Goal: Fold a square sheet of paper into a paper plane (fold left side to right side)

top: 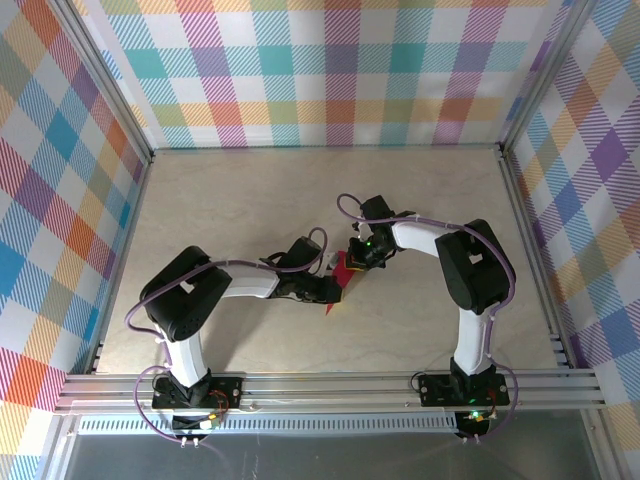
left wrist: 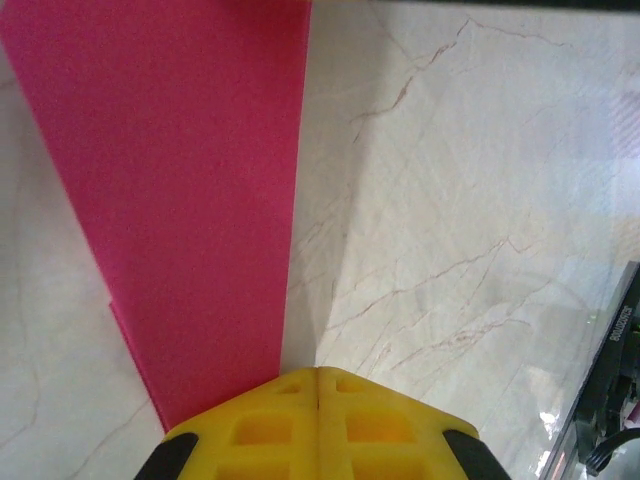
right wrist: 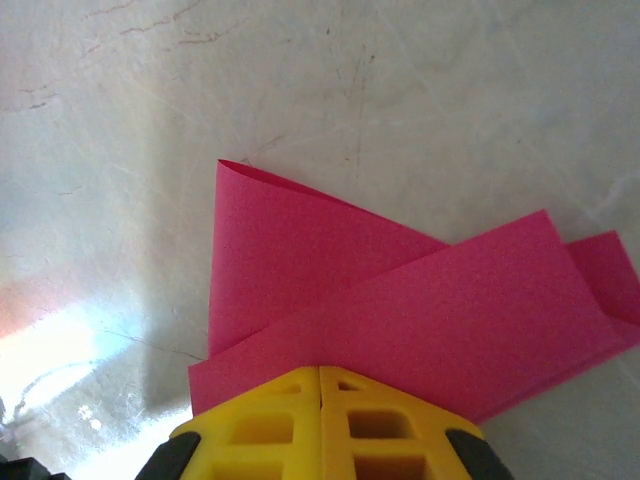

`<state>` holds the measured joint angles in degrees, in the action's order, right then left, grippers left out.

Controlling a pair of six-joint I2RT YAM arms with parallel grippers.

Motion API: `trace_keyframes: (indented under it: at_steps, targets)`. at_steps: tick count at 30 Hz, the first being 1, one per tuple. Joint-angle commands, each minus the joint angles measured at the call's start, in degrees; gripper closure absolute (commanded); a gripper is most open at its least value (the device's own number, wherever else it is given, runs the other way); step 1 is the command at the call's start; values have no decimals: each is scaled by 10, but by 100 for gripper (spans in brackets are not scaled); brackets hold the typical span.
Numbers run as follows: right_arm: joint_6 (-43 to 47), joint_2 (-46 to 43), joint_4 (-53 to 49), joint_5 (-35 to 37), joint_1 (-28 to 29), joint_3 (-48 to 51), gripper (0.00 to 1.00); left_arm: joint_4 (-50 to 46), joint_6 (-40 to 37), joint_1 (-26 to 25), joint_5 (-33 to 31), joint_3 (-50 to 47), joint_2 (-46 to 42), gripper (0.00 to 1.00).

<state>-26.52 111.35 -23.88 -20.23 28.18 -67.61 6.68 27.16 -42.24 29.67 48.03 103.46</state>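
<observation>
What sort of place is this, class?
Probably a robotics lab test cell: left arm and right arm bolted to an aluminium rail, checked backdrop walls boxing in a marble-look table, pink paper as the workpiece.

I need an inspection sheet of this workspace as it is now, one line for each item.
Surface: pale marbled table.
Job's things: pink sheet of paper, folded in overlapping layers, between the two grippers.
Clutter: nothing seen.
Grippers: left gripper and right gripper, jaws closed, tips at the paper.
Cables: purple cables looped along both arms.
Surroundings: plaid walls, aluminium rail in front.
</observation>
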Motion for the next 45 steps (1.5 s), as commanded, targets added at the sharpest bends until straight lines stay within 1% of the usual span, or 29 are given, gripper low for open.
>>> trace_keyframes:
  at_steps: [1,8,14,18,23,28,37,42,45]
  targets:
    - [4,36,-56,58,3,15,100,-43,-12,0,-1,-14,-16,100]
    - [5,37,-56,56,3,13,100,-39,-7,-1,2,-13,-23,100]
    - [2,33,-46,42,3,12,100,-14,13,1,23,-13,-50,100]
    - [1,32,-45,41,3,12,100,-19,18,7,20,-13,-71,100]
    - [1,33,-43,39,3,15,100,-18,20,9,30,-14,-67,100]
    - [1,34,-42,39,3,15,100,-31,13,8,10,-20,-56,100]
    - [4,27,-42,35,3,8,100,-36,10,8,-4,-43,-48,100]
    - [0,14,-25,14,2,7,100,-24,14,8,0,-62,-46,100]
    - [-2,1,-11,-1,3,3,100,-30,15,8,-10,-72,-48,100]
